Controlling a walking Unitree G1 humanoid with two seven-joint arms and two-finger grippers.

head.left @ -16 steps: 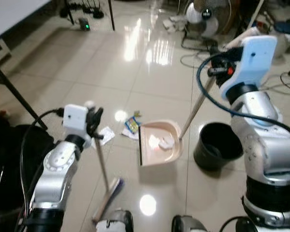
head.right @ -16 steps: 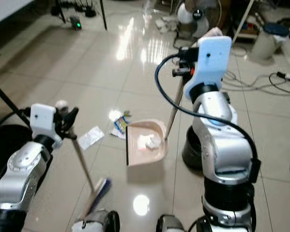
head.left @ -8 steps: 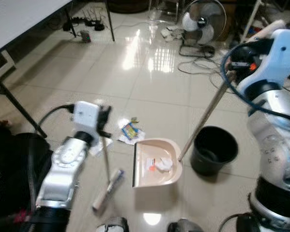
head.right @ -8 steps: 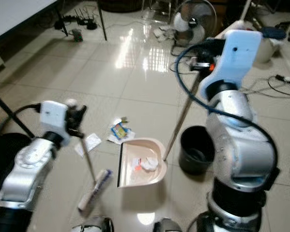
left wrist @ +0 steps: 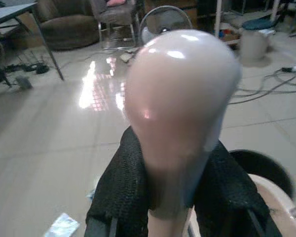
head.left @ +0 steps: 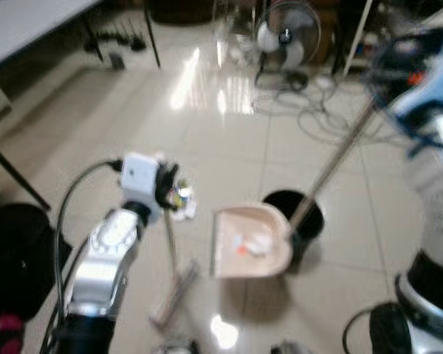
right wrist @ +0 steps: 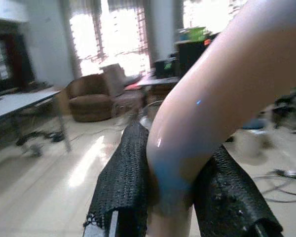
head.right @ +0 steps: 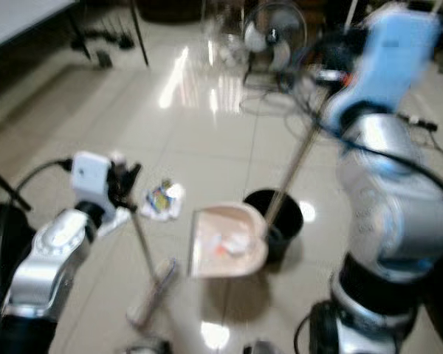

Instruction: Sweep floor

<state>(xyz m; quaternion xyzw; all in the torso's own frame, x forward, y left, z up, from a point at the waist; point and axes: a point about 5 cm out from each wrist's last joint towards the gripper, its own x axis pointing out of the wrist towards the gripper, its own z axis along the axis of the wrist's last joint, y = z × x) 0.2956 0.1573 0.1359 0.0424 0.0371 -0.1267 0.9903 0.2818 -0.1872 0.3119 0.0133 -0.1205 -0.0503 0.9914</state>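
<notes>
Left tool clenched round the rounded top of the broom, right tool round the dustpan handle's end; both look light, stiff and slick, best gripped high, pan apparently lifted beside the black bin.

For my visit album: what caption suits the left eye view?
Left gripper holds a broom, right arm lifts a littered dustpan beside a black bin.
</notes>
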